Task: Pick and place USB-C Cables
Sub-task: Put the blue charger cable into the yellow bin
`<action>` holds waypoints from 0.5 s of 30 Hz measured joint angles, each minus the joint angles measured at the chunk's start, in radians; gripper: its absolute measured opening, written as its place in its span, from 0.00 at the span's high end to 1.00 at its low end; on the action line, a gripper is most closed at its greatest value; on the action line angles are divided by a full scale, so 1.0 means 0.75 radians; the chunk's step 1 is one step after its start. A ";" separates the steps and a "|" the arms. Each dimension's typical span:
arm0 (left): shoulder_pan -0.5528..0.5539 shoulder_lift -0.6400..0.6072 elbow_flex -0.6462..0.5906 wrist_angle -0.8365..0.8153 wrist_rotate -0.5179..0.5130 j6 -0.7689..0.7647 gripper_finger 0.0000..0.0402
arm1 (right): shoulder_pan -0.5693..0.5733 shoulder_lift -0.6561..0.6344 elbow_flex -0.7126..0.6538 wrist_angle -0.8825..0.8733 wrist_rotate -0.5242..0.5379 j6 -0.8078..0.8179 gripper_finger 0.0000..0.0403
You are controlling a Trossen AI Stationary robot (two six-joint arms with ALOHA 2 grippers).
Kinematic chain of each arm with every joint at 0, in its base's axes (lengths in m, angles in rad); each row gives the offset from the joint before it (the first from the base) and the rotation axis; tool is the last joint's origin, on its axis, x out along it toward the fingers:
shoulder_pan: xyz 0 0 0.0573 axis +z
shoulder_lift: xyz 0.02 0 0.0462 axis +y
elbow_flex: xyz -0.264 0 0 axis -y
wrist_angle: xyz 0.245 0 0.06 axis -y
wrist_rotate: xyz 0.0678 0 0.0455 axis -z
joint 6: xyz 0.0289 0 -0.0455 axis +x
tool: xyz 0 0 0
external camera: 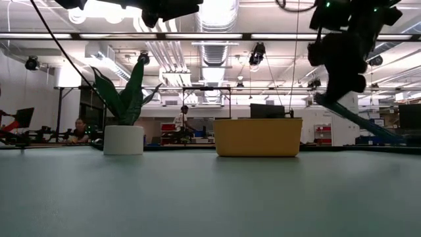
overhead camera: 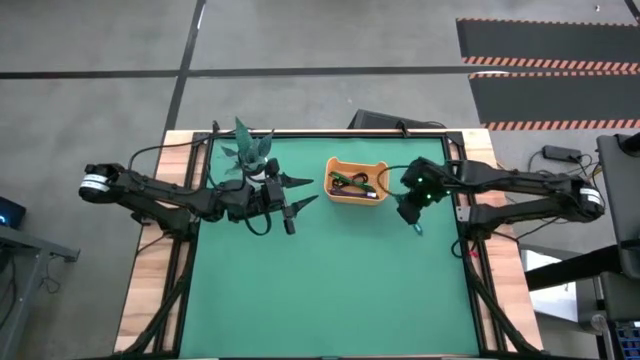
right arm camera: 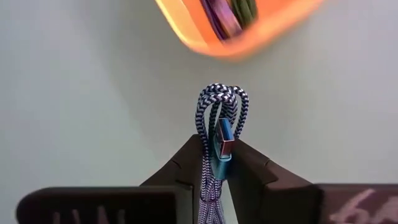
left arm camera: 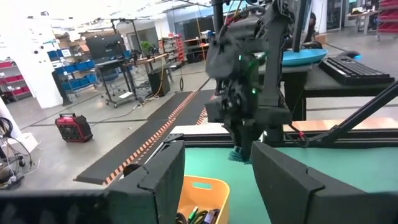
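Beside the orange tray (overhead camera: 356,181), on its right-arm side and lifted clear of the table (overhead camera: 330,290), hanging a looped teal-and-white braided cable (right arm camera: 219,134) from the right end effector (overhead camera: 413,219). Pinching the bundle close to its blue connector (right arm camera: 222,142), jaws nearly shut on it, with the loops standing up past the fingertips in the right wrist view and a short tail showing below the fingers in the high view. Lying already in the tray, other cables (overhead camera: 355,184), among them green and dark ones.

Judging the step in hand as carrying this bundle over to the tray and dropping it in. Doing it well likely means keeping the pinch firm while travelling, since the grip sits on only part of the bundle and the braid could slip or unfold. Also worth raising enough for the dangling tail to pass over the near wall of the tray rather than snagging on it, centring above the open interior, then lowering before opening so the loops fall inside instead of draping over the rim.

Waiting on the tray's other side, near the potted plant (overhead camera: 250,152), the left end effector (overhead camera: 290,213), jaws part open and holding nothing, well clear of the carrying path.
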 joint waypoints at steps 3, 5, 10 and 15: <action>-0.001 0.000 -0.001 0.000 0.000 -0.010 0.57 | 0.017 -0.051 -0.005 0.098 -0.001 -0.009 0.89; -0.002 0.000 -0.001 0.000 0.001 -0.012 0.57 | 0.028 -0.075 -0.009 0.158 -0.001 -0.023 0.90; -0.005 0.000 -0.001 0.000 0.001 -0.044 0.57 | 0.048 -0.115 -0.034 0.336 -0.033 -0.076 0.91; -0.008 0.000 -0.008 0.001 0.006 -0.062 0.57 | 0.062 -0.123 -0.070 0.553 -0.111 -0.095 0.91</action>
